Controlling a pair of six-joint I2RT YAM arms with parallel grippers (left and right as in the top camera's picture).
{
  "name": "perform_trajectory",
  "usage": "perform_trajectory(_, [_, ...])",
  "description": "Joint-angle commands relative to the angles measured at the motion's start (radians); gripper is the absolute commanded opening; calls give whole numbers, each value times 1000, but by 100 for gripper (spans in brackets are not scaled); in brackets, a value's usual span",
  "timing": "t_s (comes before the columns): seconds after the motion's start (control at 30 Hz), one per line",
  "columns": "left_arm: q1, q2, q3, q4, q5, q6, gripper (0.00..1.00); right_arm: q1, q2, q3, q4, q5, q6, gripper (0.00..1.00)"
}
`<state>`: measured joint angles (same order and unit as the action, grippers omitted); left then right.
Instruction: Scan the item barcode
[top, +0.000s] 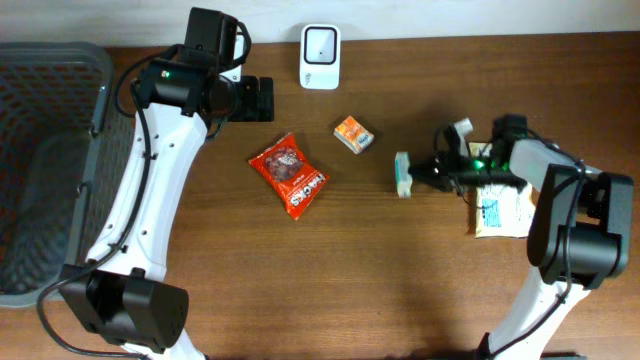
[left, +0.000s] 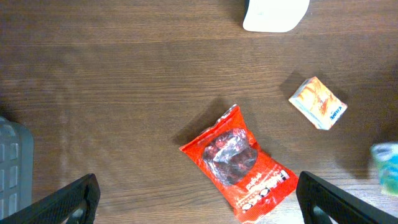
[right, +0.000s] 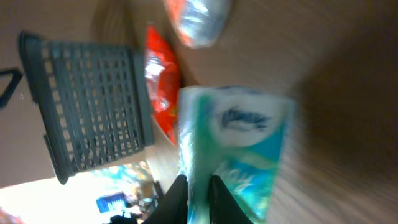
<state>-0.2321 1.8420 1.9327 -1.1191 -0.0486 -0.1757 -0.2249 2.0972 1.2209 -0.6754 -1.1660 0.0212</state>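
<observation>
Precariously, the right gripper (right: 198, 194) pinches the tissue pack (top: 403, 175) by a thin edge, at 5 o'clock from the scanner (top: 320, 44); swinging there could shake it loose or hide its barcode. The left gripper (left: 199, 202) hangs spread wide.

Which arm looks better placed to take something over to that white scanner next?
The right. The right gripper is shut on the tissue pack, so it likely only needs carrying to the scanner. The left gripper hangs open and empty.
</observation>
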Motion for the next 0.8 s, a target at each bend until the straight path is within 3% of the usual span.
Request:
perform_trajectory(0.0, [6, -2, 1, -1, 8, 6, 99, -99, -10, -13, -48, 225, 112, 25])
perform_trajectory(0.07, [6, -2, 1, -1, 8, 6, 99, -129, -13, 67, -214, 430, 82, 28])
perform_trajectory(0.13, [6, -2, 1, -1, 8, 6, 99, -107, -40, 209, -408, 450, -24, 28])
perform_trajectory(0.23, [6, -2, 1, -2, 8, 6, 99, 58, -81, 468, -624, 628, -51, 28])
perform_trajectory(0.4, [6, -2, 1, -2, 8, 6, 99, 344, -44, 470, -542, 798, 3, 27])
perform_trajectory(0.53, [6, -2, 1, -2, 8, 6, 99, 367, 37, 470, -533, 995, 116, 27])
perform_trajectory(0.6, [6, -2, 1, -1, 8, 6, 99, 364, 55, 463, -543, 1197, 229, 27])
perform_trajectory(0.77, [6, -2, 1, -1, 8, 6, 99, 327, 54, 464, -569, 1195, 257, 32])
